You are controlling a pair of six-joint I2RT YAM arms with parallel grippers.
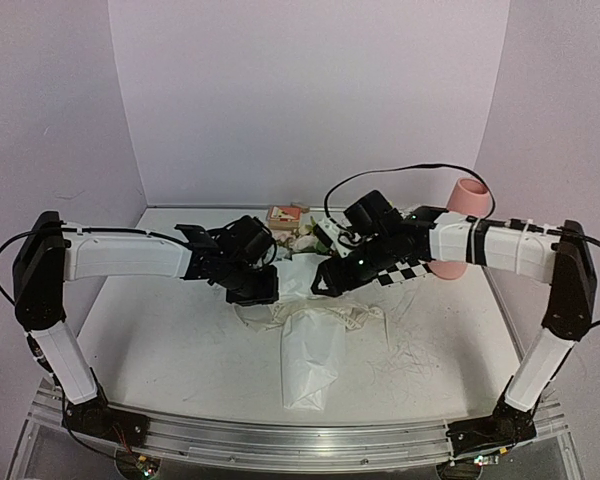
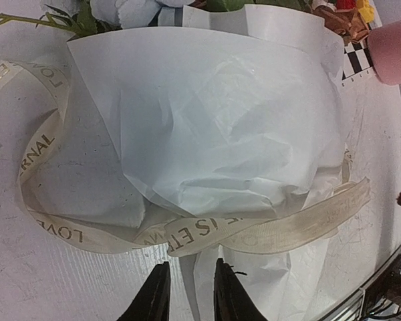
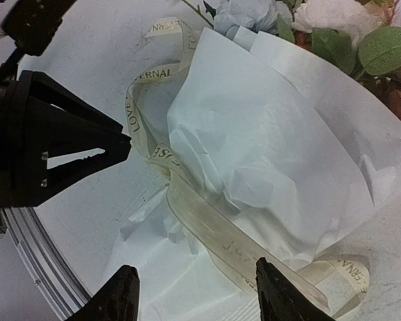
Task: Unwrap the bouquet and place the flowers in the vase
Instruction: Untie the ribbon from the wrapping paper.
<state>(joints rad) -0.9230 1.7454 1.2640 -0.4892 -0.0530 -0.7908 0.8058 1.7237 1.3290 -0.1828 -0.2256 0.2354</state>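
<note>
From above, the bouquet (image 1: 311,355) lies mid-table (image 1: 160,340). Its white paper (image 1: 313,375) points toward the arm bases, and the flowers (image 1: 305,240) are at the far end, partly hidden by the arms. The left gripper (image 1: 260,290) and right gripper (image 1: 326,277) hang close together over the upper part of the wrap, one on each side. The pink vase (image 1: 469,196) stands at the far right, and the right forearm crosses in front of it. Small toy blocks (image 1: 286,213) sit just beyond the flowers.

In the left wrist view, the paper (image 2: 220,114) fills the middle as a creased cone. A cream ribbon (image 2: 267,231) with gold lettering lies loose around its narrow part and loops out across the table (image 2: 27,287). Pale blooms and leaves (image 2: 123,9) show at the top edge, and the vase (image 2: 391,50) is in the top right corner. The left gripper (image 2: 190,297) has its fingers (image 2: 154,297) a narrow gap apart over the paper's tail. I cannot tell whether they pinch it.

In the right wrist view, the right gripper (image 3: 200,297) has its fingers (image 3: 120,297) spread wide, holding nothing. The ribbon (image 3: 207,227) and paper (image 3: 267,134) lie below, between them. Flowers (image 3: 334,13) and green leaves show at the top right. The left gripper (image 3: 60,150) hangs at the left over bare table (image 3: 100,40), just beside the ribbon's loop. A thin slit of light shows between its fingers.
</note>
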